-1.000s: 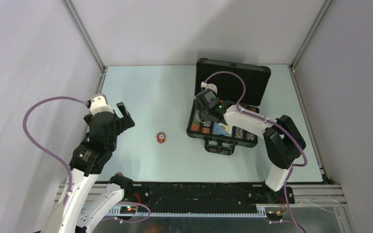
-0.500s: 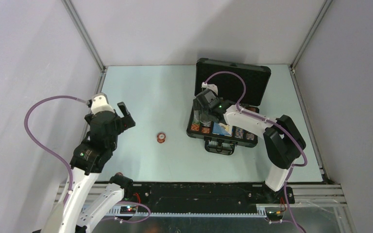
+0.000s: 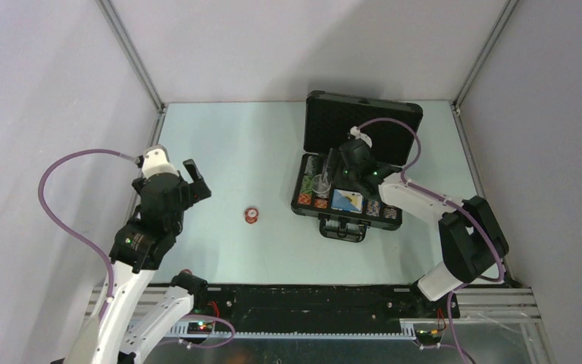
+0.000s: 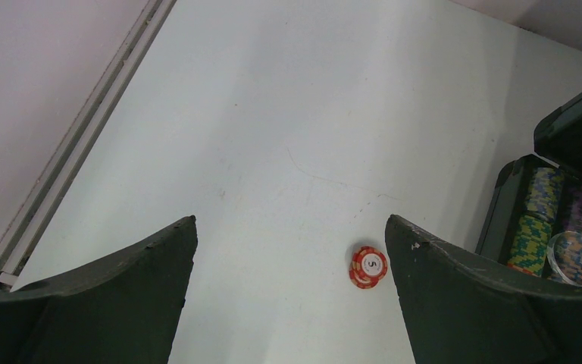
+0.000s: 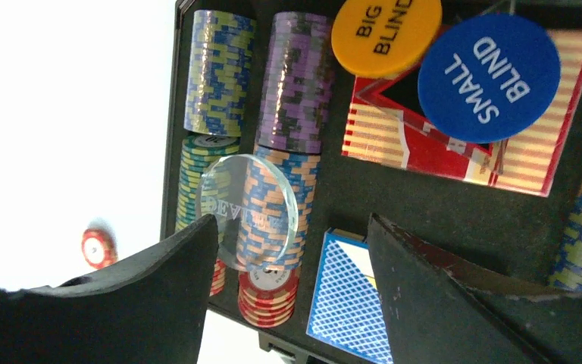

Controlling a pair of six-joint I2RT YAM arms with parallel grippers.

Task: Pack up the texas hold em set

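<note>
One stack only: lower the wide-open left fingers (image 4: 121, 303) astride the small red-white round chips (image 4: 368, 267), pinch low, carry to the case (image 3: 383, 121), clear of the released right fingers (image 5: 439, 296).

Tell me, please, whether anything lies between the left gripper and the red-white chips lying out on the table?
Nothing visible does. The left gripper stands open, and only bare table separates it from the red-white chips. The stretch from the chips to the open case is bare as well.
</note>
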